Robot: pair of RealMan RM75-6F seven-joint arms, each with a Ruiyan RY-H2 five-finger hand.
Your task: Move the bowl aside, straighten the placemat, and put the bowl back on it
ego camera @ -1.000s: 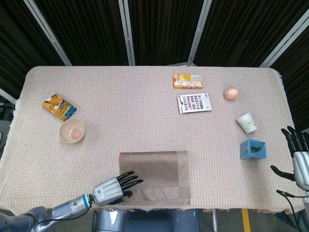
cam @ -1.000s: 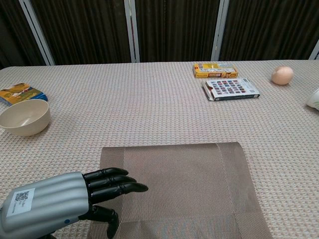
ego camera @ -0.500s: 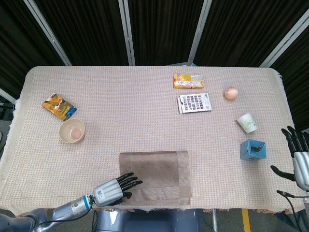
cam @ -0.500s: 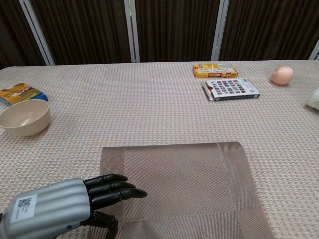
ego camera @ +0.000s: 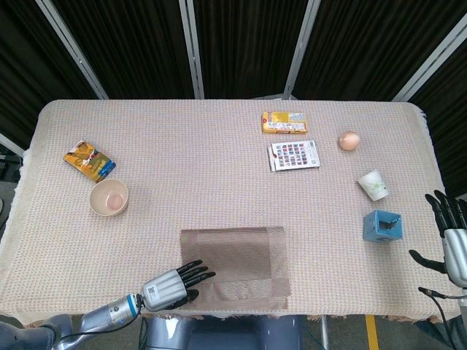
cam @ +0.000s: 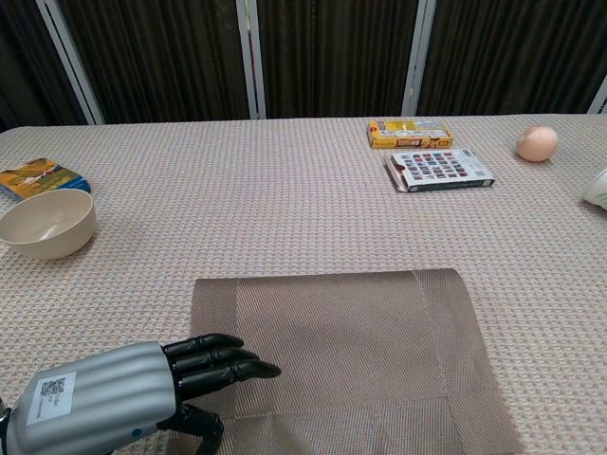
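Note:
A brown woven placemat (ego camera: 235,267) (cam: 346,355) lies squarely at the table's front edge, near the middle. The cream bowl (ego camera: 109,197) (cam: 45,224) sits off it, to the left on the tablecloth. My left hand (ego camera: 171,285) (cam: 142,396) is open with fingers stretched out, its fingertips lying over the placemat's front-left corner. Off the table's right edge my right hand (ego camera: 451,240) hangs open, holding nothing; the chest view does not show it.
A colourful packet (ego camera: 89,161) lies behind the bowl. At the back right are a yellow box (ego camera: 284,122), a patterned card box (ego camera: 293,155) and an egg (ego camera: 349,141). A paper cup (ego camera: 373,185) lies on its side and a blue box (ego camera: 382,226) stands near the right edge.
My left hand has barely moved, its fingertips still over the placemat's corner. The placemat, the bowl and the right hand have not moved.

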